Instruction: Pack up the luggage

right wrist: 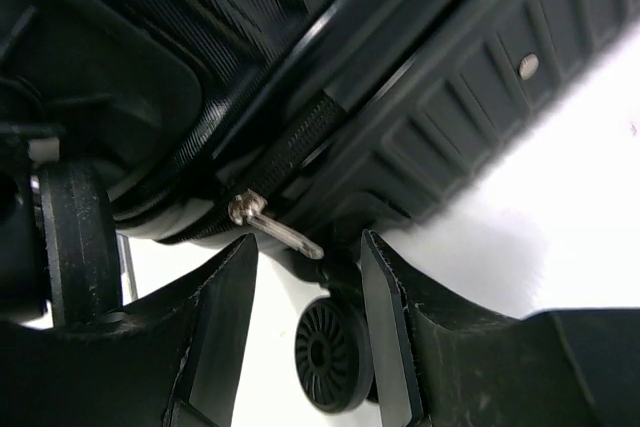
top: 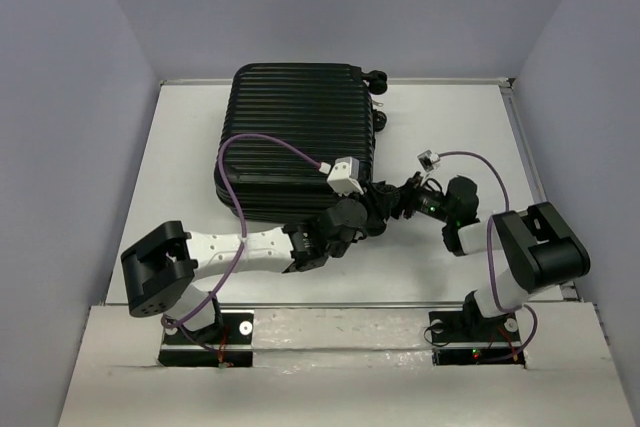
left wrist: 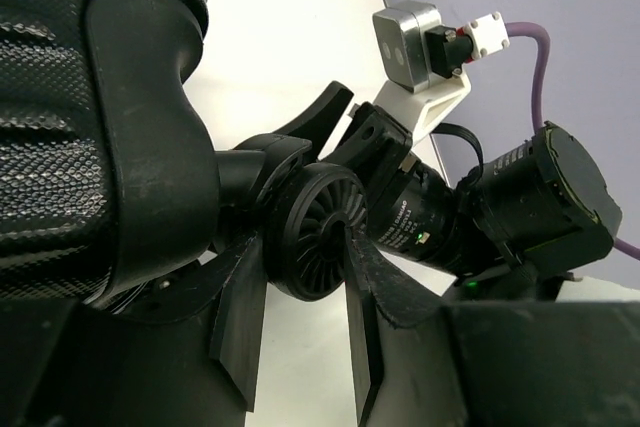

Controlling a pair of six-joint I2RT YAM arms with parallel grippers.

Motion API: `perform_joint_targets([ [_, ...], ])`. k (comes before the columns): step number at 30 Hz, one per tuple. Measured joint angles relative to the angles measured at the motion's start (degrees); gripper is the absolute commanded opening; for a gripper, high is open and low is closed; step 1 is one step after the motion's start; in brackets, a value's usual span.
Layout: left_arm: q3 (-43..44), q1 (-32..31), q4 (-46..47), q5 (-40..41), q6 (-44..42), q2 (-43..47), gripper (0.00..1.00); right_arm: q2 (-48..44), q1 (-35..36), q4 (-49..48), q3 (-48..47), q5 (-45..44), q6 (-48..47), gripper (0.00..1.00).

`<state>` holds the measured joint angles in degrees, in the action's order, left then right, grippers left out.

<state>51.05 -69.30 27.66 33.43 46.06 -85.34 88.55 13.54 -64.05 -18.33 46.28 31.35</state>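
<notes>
The luggage (top: 290, 137), a black ribbed hard-shell case, lies shut and flat at the back of the table. Both arms meet at its near right corner. My left gripper (left wrist: 305, 247) is shut on one of its small black wheels (left wrist: 315, 232), a finger pressing each side. The right gripper (left wrist: 400, 197) shows just behind that wheel. My right gripper (right wrist: 308, 242) is open, and the metal zipper pull (right wrist: 280, 230) hangs free just beyond its fingertips. A wheel (right wrist: 325, 352) shows farther off between its fingers. From above, the left gripper (top: 375, 209) and the right gripper (top: 405, 197) nearly touch.
The white table (top: 450, 127) has a raised rim along its right side (top: 520, 142) and grey walls all round. Two more wheels (top: 377, 79) stick out at the suitcase's far right corner. Purple cables loop over both arms.
</notes>
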Motion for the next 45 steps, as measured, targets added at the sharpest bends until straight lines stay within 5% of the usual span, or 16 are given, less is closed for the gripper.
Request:
perform_joint_targets([
  [9, -0.83, 0.04, 0.48, 0.04, 0.57, 0.50, 0.17, 7.85, -0.04, -6.80, -3.82, 6.86, 6.80, 0.51],
  [15, -0.83, 0.09, 0.48, 0.02, 0.79, 0.50, 0.17, 12.13, 0.02, -8.39, -4.87, 10.10, 11.82, 0.18],
  [19, -0.83, 0.09, 0.48, 0.00, 0.79, 0.50, 0.17, 12.57, 0.04, -8.85, -4.20, 9.99, 13.75, 0.07],
  [31, -0.35, 1.92, 0.33, -3.61, 0.74, 0.35, 0.15, 2.78, 1.60, -10.05, 5.51, -0.46, 12.81, 0.07],
  [42, 0.33, 4.17, -0.26, -6.19, 0.74, 0.33, 0.13, -14.95, 17.44, -0.87, 8.22, -17.92, 2.23, 0.07],
  [43, 0.33, 4.20, -0.26, -6.23, 0.76, 0.33, 0.13, -16.24, 17.68, 0.46, 8.52, -19.08, 1.75, 0.09],
  [45, 0.31, 4.26, -0.26, -6.25, 0.79, 0.33, 0.13, -18.10, 18.05, 3.58, 8.59, -21.88, 0.72, 0.37],
])
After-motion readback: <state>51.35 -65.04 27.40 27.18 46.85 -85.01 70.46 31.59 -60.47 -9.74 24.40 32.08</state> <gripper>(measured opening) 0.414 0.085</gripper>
